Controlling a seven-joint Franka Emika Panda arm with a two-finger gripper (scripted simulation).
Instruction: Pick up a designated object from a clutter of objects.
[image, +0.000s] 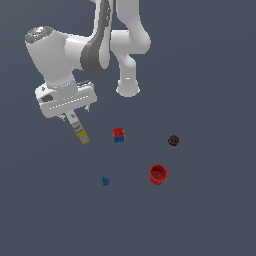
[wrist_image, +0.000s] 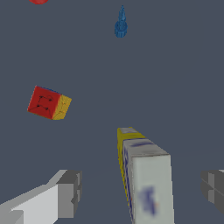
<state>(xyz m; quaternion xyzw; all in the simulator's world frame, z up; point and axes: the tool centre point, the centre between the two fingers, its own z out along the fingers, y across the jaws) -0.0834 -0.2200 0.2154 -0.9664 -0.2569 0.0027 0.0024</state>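
The designated object, a long narrow box (image: 80, 131) with a white-grey end and a yellow end, lies at the exterior view's left. Its white end runs under my gripper (image: 74, 114). In the wrist view the box (wrist_image: 146, 175) sits between the two fingers (wrist_image: 70, 192), with a visible gap on each side, so my gripper (wrist_image: 142, 192) is open around it. The rest of the clutter of objects is spread apart from the box: a red-and-blue cube (image: 118, 135) (wrist_image: 48, 103), a red cup (image: 158, 174), a maroon round piece (image: 173, 140) and a tiny blue piece (image: 105, 181) (wrist_image: 121, 24).
The arm's white base (image: 128, 87) stands behind the objects. Everything rests on a plain dark grey floor. The cube is the nearest item to the box, toward the exterior view's right.
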